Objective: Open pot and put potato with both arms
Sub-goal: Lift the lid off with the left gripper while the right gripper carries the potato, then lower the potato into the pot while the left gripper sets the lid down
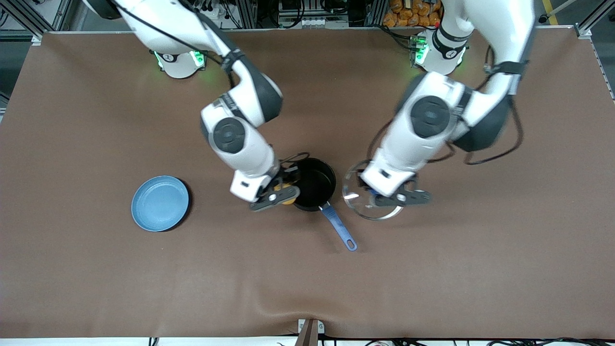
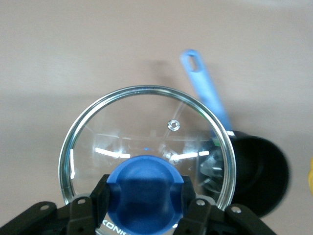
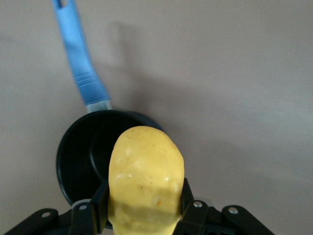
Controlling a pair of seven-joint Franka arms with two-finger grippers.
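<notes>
From the front I see my right claw (image 1: 280, 193) pinching the potato (image 1: 288, 199) just over the pot (image 1: 314, 184) rim, on the plate's side; my left claw (image 1: 402, 197) pinches the lid (image 1: 358, 199) beside the pot, toward the left arm's end.

Left wrist: the claw's fingers (image 2: 102, 196) squeeze the blue knob (image 2: 145, 196); the open pot sits beside the lid.

Right wrist: the potato (image 3: 145, 181) hangs at the rim, long way up; I think it must slide a bit more over the pot's (image 3: 93, 156) middle.

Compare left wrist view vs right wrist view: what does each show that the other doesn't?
Left wrist only: glass lid, its blue knob clamped in the left end effector.
Right wrist only: potato clamped in the right end effector, over the pot's rim.
Both: open black pot with its blue handle, on the brown table.
</notes>
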